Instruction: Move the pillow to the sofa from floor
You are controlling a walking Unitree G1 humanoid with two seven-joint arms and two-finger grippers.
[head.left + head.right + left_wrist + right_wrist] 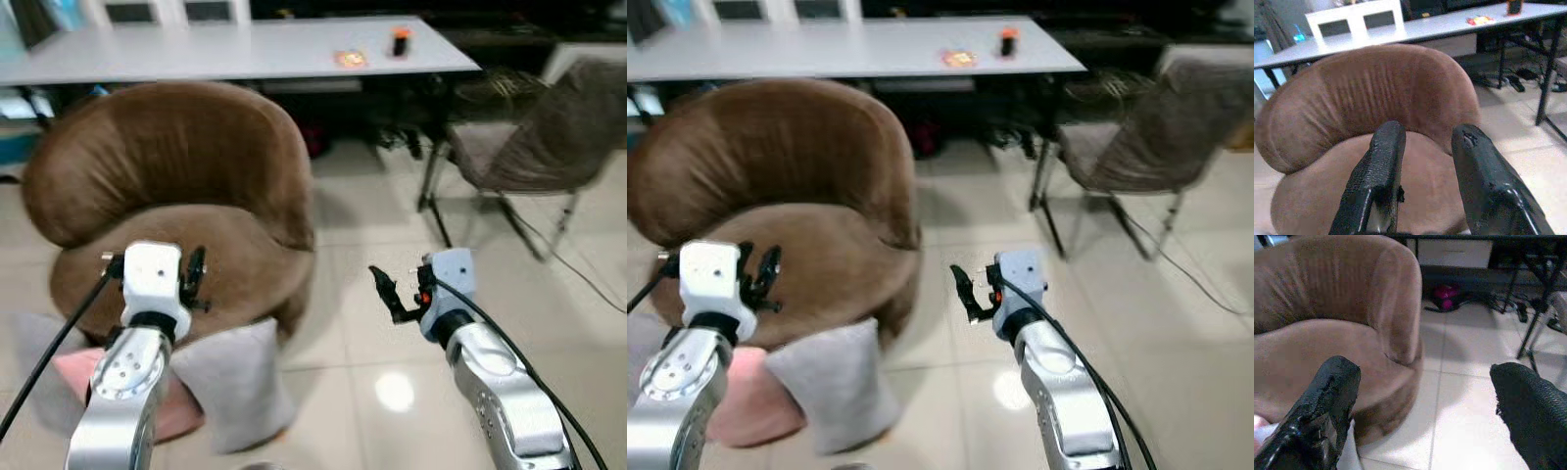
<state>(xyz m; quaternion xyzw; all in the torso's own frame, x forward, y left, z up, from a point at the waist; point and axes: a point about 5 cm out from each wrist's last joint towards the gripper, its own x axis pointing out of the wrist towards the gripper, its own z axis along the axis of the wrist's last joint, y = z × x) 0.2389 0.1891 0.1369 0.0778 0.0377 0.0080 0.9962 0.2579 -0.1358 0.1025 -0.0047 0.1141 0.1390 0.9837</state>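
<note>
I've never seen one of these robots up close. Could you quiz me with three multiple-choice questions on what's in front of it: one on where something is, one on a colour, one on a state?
1. Where is the grey pillow?
A. on the brown sofa seat
B. on the floor against the sofa's front
C. on the white table

2. What colour is the cushion beside the grey pillow?
A. pink
B. green
C. black

3. How are the right end effector fingers?
A. shut on the pillow
B. shut on nothing
C. spread open, holding nothing

Answers:
1 B, it leans at the base of the brown sofa on the tiles.
2 A, it shows pink on the floor.
3 C, the right wrist view shows a wide gap between the two fingers with floor behind.
</note>
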